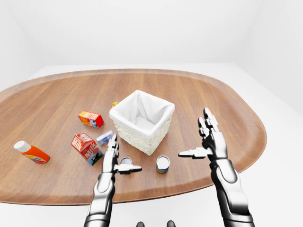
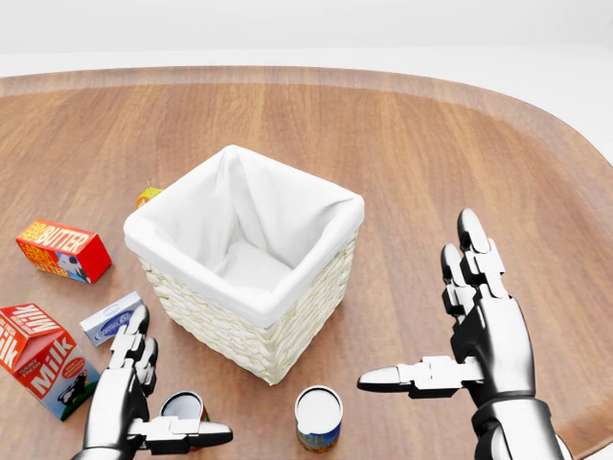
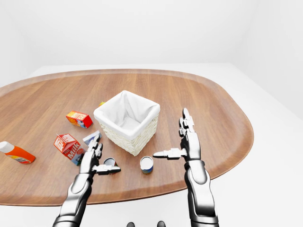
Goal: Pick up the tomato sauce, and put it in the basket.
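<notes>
Hovering left hand (image 2: 144,402) — fingers spread beside tomato sauce (image 2: 182,407) | right hand (image 2: 474,335) wide | basket (image 2: 244,302) between

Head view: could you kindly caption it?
Both open hands hover beside a white-lined basket, the left hand above a can.

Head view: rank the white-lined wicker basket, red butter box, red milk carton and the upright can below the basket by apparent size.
1. White-lined wicker basket, clearly largest.
2. Red milk carton, partly cut by the left edge.
3. Red butter box, close to the carton, and farther up the view, so unsure.
4. Upright can, smallest.
</notes>
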Controlling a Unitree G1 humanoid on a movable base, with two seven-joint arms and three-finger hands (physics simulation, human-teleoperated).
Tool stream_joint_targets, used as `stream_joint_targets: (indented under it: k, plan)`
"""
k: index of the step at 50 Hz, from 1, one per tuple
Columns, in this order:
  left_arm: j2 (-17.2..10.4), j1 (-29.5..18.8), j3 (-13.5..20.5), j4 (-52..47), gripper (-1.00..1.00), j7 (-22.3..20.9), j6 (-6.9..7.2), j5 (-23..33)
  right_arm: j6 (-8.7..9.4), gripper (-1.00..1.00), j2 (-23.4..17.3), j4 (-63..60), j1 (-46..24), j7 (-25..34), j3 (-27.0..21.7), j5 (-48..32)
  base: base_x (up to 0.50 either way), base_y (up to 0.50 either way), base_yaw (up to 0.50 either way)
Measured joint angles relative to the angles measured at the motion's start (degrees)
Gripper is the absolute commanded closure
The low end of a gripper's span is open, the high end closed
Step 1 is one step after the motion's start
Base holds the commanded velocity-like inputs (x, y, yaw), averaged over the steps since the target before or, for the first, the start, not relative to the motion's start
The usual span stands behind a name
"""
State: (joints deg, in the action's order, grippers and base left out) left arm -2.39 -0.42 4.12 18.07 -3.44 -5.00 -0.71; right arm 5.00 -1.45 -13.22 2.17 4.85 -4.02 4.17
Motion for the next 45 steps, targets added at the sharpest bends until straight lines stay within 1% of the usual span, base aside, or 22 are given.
stream_joint_targets:
  k: [15,33,45]
  plan:
    - [-0.5,-1.3,0.3,3.9,-1.00,0.0,0.00,0.0,0.00,-1.00,0.0,0.2,-0.1,0.0,-0.1,0.0,0.00,0.00,0.00]
    - [-0.9,-1.7,0.8,4.0,-1.00,0.3,0.00,0.1,0.00,-1.00,-0.2,0.7,-0.5,-0.1,-0.5,0.3,0.00,0.00,0.00]
    - [-1.2,-3.0,1.1,7.0,-1.00,0.7,0.00,0.3,0.00,-1.00,-0.2,0.9,-0.5,-0.1,-0.5,0.3,0.00,0.00,0.00]
